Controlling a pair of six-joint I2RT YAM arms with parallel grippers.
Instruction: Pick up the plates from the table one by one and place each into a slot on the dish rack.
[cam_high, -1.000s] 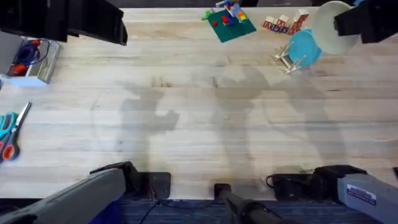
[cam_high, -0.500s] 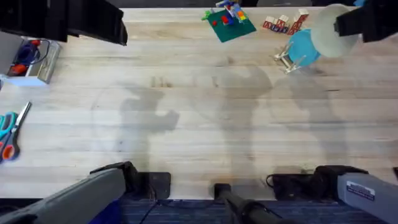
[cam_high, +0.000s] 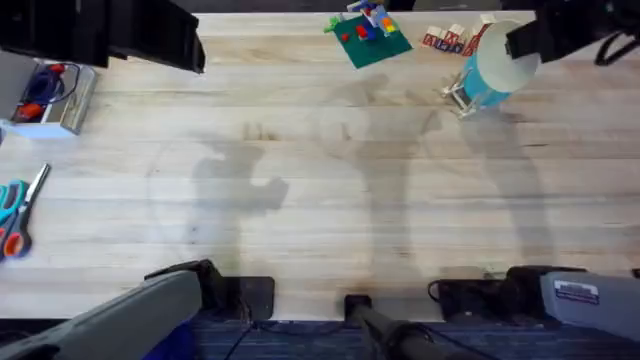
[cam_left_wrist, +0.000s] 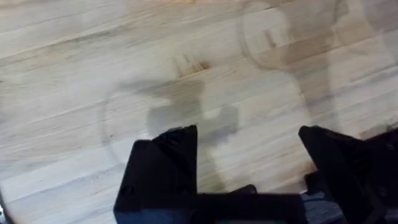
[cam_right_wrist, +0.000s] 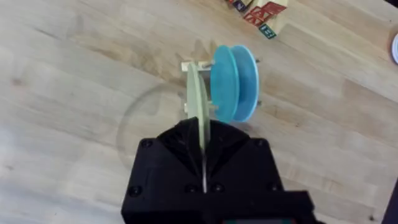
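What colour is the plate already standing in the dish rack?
Teal-blue plate; the right wrist view shows it best.

Bright, even light; soft arm shadows on the table (cam_high: 300, 200).

I'm on a lab bench rig: large light wooden plank table (cam_high: 300, 200), orange-and-teal-handled scissors (cam_high: 15, 215), toy brick build on green baseplate (cam_high: 367, 30), lettered wooden blocks (cam_high: 455, 38).

Wide open table (cam_high: 330, 190) mid-span, free passage. Far right crowded: rack (cam_high: 462, 95) with blue plate (cam_high: 487, 78), blocks (cam_high: 452, 38) just behind. Scissors (cam_high: 17, 215) at left edge.
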